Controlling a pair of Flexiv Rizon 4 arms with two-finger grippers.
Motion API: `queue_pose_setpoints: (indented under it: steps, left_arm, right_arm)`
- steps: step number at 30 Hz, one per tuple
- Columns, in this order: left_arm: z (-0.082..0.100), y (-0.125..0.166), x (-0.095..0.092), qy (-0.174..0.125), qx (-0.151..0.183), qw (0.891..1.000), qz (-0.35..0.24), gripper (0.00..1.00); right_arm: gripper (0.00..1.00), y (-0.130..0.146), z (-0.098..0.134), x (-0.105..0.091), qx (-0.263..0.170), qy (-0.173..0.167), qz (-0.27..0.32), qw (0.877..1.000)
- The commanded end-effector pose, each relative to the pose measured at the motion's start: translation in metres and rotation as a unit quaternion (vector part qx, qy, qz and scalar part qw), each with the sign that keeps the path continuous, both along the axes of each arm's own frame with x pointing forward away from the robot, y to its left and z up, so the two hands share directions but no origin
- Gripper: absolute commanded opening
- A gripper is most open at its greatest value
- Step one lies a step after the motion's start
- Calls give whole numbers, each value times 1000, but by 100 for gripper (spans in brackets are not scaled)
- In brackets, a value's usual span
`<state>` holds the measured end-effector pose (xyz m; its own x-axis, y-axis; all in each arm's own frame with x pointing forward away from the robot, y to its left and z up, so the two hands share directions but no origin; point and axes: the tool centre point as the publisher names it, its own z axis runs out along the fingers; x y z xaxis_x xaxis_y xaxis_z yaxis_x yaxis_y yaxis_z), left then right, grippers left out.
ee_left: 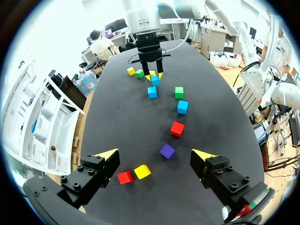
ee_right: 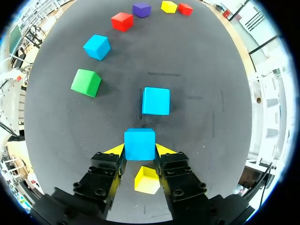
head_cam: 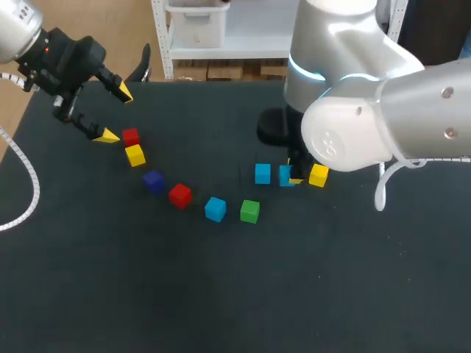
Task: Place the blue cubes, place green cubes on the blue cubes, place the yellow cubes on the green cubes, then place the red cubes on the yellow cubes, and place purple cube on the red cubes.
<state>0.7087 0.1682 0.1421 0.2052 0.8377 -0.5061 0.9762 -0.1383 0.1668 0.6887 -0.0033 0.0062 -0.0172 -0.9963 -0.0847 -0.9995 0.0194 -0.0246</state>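
A: On the table, near its middle, our right gripper is clamped on a blue cube, just beside the second blue cube.
B: Risk: a skewed release could knock that neighbour. Our left gripper hangs wide open, empty.

Left gripper spread wide by the far left corner; right gripper closed low over mid-table.

The left arm comes in over the far left corner of the table. Its wrist is tilted down toward the surface, and the yellow-tipped fingers stand far apart with nothing between them. The right arm reaches in from the right edge to the table's middle. Its wrist points straight down, and both fingertips press opposite sides of a blue cube.
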Motion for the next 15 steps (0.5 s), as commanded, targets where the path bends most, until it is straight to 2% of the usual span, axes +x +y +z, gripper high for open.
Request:
queue_pose_setpoints:
  steps: [1,15]
  left_arm:
    - [0,1,0,-1,-1,1000,-1,100]
    - [0,1,0,-1,-1,1000,-1,100]
  right_arm:
    - [0,1,-2,3,-1,0,0,1000]
    - [0,1,-7,10,-6,-1,2,1000]
